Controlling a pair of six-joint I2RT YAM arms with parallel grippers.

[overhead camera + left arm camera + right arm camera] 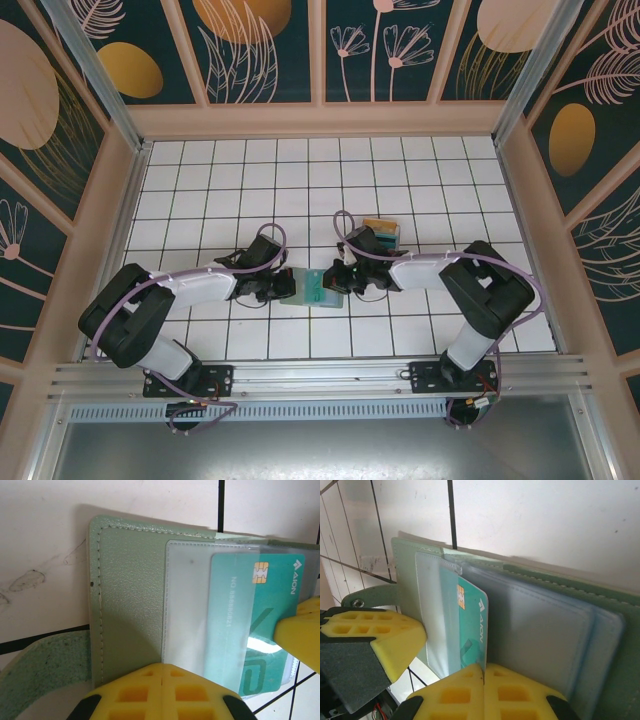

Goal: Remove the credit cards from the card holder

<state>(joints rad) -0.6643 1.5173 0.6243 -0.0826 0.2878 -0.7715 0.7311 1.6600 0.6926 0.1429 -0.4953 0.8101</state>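
Observation:
The grey-green card holder (296,285) (130,595) (540,630) lies open on the white tiles between my two grippers. A teal credit card (318,288) (270,605) (472,622) sticks partway out of its clear sleeve. My right gripper (483,669) (340,281) is shut on the card's near edge; one of its yellow fingers (300,635) shows at the card's right side. My left gripper (163,672) (279,290) is shut, its tips resting on the holder's left panel at the sleeve's edge. One of its yellow fingers (385,640) shows beside the holder.
A small clear tray (396,240) with something yellow in it stands just behind the right gripper. The holder's strap (45,665) sticks out to the left. Wooden walls ring the tiled floor, with open tiles behind and to both sides.

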